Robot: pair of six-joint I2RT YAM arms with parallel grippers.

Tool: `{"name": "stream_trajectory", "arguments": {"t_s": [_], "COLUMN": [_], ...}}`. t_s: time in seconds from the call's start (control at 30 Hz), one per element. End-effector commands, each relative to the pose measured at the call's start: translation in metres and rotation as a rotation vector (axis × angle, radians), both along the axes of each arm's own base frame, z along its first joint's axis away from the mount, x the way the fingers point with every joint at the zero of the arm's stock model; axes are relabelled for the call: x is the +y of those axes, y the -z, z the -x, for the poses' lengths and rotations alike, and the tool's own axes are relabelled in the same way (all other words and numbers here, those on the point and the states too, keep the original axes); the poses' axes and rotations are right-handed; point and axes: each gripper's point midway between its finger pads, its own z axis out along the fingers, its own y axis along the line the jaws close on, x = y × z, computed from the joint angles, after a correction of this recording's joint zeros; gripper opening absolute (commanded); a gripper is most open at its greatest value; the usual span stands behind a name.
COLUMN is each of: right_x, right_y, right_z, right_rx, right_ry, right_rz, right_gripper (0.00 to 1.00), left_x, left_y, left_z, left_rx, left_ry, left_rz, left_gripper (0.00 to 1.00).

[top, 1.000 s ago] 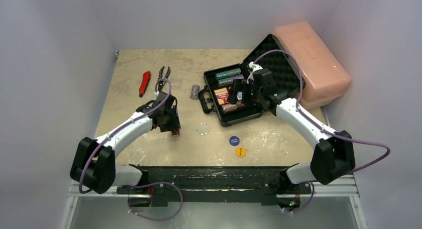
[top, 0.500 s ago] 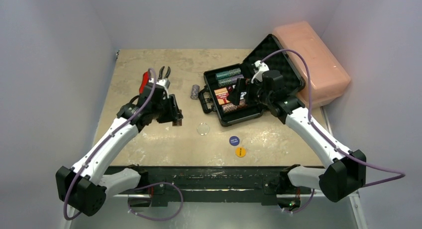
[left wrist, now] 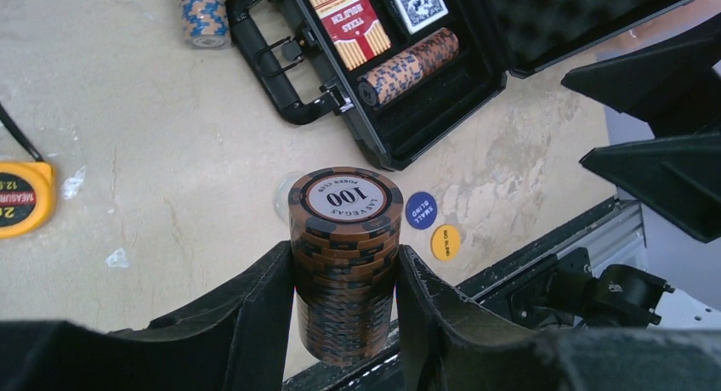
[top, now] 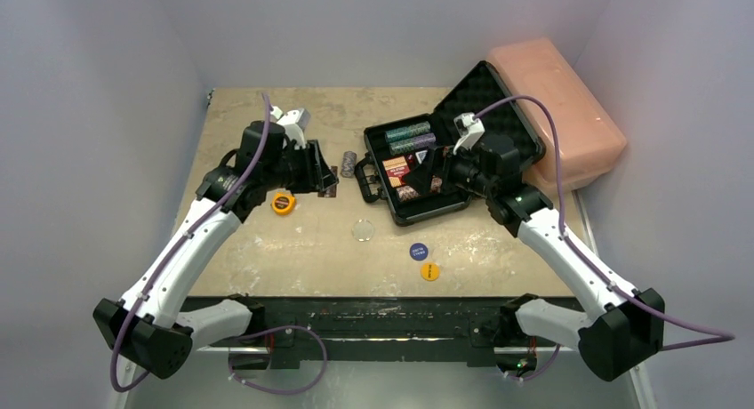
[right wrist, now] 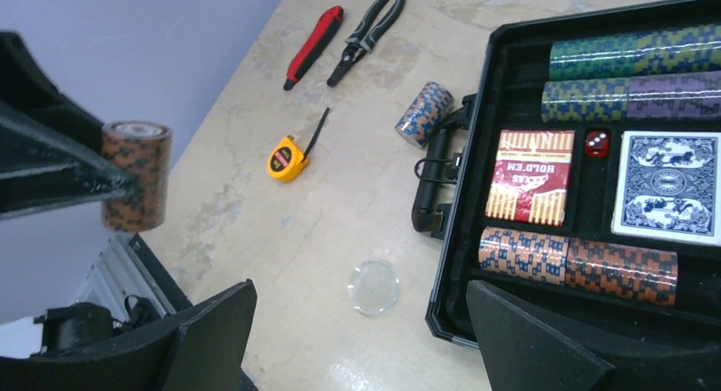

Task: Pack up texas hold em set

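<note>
Two round buttons lie nearest the arm bases: blue button (top: 419,251) and yellow button (top: 429,271), close together on the tabletop (top: 293,258), which is beige, mottled like stone and scuffed white.
One clear disc (top: 363,230), flat, just beyond the buttons.
One yellow tape measure (top: 284,202), left of centre.
One left gripper (left wrist: 344,259), raised above the table left of the case, jaws part-closed on one brown chip stack (left wrist: 344,238); the top chip is marked 100.
One right gripper (right wrist: 359,293), jaws spread to full width with nothing between them, hovering at the case's near side.
One black briefcase (top: 405,215), right of centre, lid up, foam-lined. Inside are three chip rows: orange-brown row (right wrist: 578,262), teal-purple row (right wrist: 629,96), green row (right wrist: 633,55); two decks, red deck (right wrist: 529,177) and blue deck (right wrist: 667,185); one red die (right wrist: 597,143).
One loose chip roll (top: 348,164), on its side by the case handle.
One pair of pliers (right wrist: 366,38) and one red-handled tool (right wrist: 315,44), far left.
One pink box (top: 556,111), behind the lid at the far right corner.
Three plain grey walls enclose the table.
</note>
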Motion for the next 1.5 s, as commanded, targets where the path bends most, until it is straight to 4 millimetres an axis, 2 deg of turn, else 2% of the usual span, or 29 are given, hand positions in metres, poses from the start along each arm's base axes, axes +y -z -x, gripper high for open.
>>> {"name": "stream_trajectory", "arguments": {"t_s": [0.0,0.07,0.23,0.4,0.7,0.8,1.03,1.17,1.47], "right_x": [0.011,0.015,0.025,0.036,0.078,0.089,0.098,0.106,0.13], "right_y": [-0.016,-0.015,-0.01,-0.004,0.012,0.009,-0.004,-0.009,-0.047], "right_z": [0.013,0.019,0.033,0.049,0.077,0.083,0.071,0.056,0.051], "right_rx": [-0.102,-0.123,-0.141,-0.16,-0.174,-0.199,-0.212,-0.168,-0.156], "right_ry": [-0.1,-0.134,-0.211,-0.301,-0.501,-0.545,-0.522,-0.445,-0.413], "right_rz": [-0.06,-0.089,-0.152,-0.217,-0.249,-0.259,-0.308,-0.355,-0.528], "right_gripper": [0.99,0.99,0.99,0.99,0.97,0.97,0.96,0.97,0.98], "left_x": [-0.028,-0.035,-0.05,-0.054,-0.06,-0.06,-0.06,-0.061,-0.059], "left_y": [-0.054,-0.056,-0.045,-0.039,-0.042,-0.044,-0.039,-0.04,-0.044], "left_z": [-0.023,-0.026,-0.024,-0.016,-0.013,-0.014,-0.017,-0.017,-0.013], "left_rx": [-0.137,-0.129,-0.162,-0.166,-0.199,-0.211,-0.187,-0.174,-0.17], "left_ry": [0.085,0.12,0.214,0.282,0.33,0.326,0.307,0.295,0.27], "left_rz": [0.102,0.112,0.165,0.162,0.189,0.196,0.197,0.211,0.231], "left_gripper": [0.0,0.0,0.0,0.0,0.0,0.0,0.0,0.0,0.0]}}
